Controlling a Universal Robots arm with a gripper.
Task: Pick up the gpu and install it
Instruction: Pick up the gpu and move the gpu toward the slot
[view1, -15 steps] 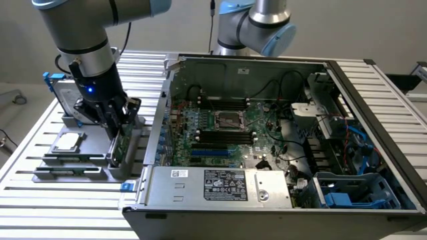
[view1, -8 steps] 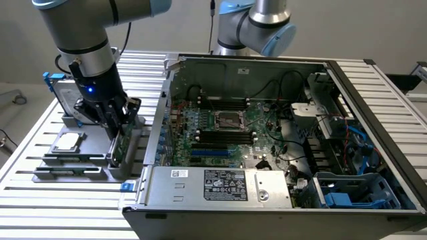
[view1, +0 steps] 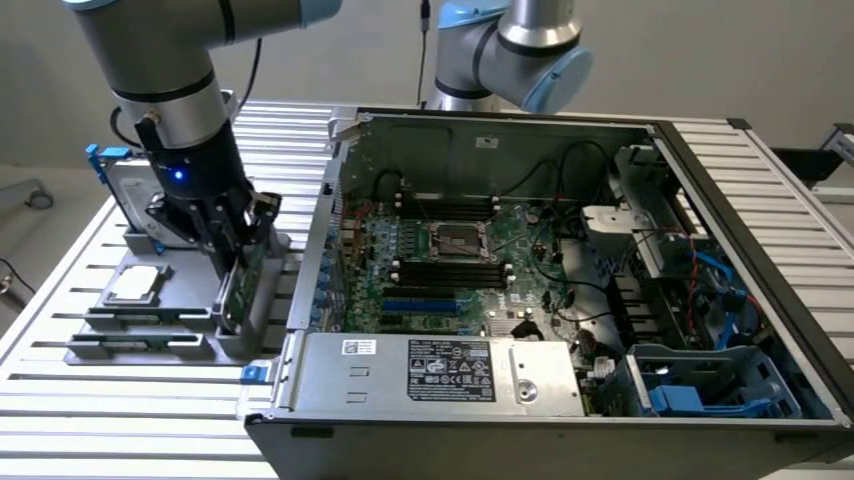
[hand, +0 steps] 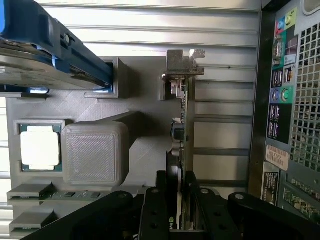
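The tool (view1: 227, 258) stands low over a grey holder (view1: 274, 290) on the slatted worktop (view1: 120, 420), at the exterior view's left of the open computer case (view1: 747, 190). In the wrist view its two black fingers (hand: 156, 210) are at both sides of the gpu (hand: 181, 125) and press on its faces, so the tool (hand: 176, 212) is mostly closed and clenched on the card. The gpu (view1: 232, 298) stands on its edge in a slot of the holder (hand: 145, 100), and its silver end bracket (hand: 184, 62) is at the end far from the fingers.

In the same holder are a hard drive with blue rails (view1: 127, 190), standing upright just behind the tool, a processor chip (view1: 136, 285) lying flat, and narrow memory sticks (view1: 134, 345) near the front edge. A raised grey block (hand: 92, 152) sits near the card.

Inside the case the motherboard (view1: 441, 260) lies open, with a silver power supply (view1: 441, 370) near the front wall. The case wall stands between the holder and the motherboard.
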